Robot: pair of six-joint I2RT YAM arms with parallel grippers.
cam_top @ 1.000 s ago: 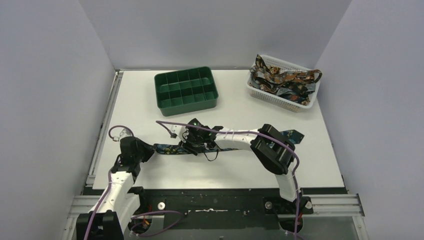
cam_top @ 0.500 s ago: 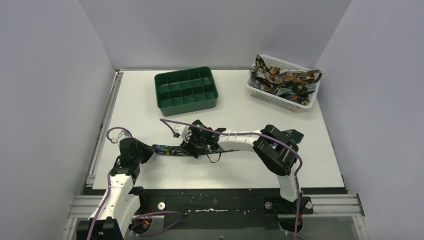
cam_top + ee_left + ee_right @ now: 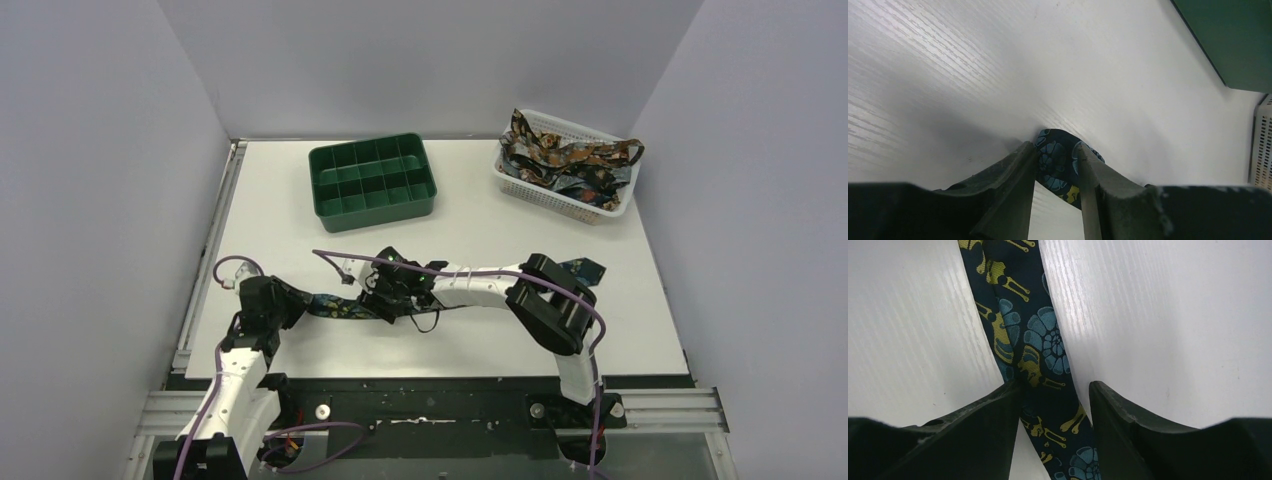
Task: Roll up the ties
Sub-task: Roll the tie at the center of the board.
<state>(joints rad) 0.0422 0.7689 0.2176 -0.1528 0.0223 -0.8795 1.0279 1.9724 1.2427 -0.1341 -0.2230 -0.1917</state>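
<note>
Here, the long navy fabric tie (image 3: pixel 1040 340) with blue and yellow patterns lies flat on the near part of the white table (image 3: pixel 480 215). My left gripper (image 3: pixel 1058 150) stands part-open astride its end. My right gripper (image 3: pixel 1054 387) straddles its middle, half-open, gripping nothing.

White table (image 3: pixel 280 215), pale grey walls (image 3: pixel 400 60) on three sides, even light.

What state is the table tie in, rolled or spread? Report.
Spread: the tie lies flat along the table, no roll visible.
</note>
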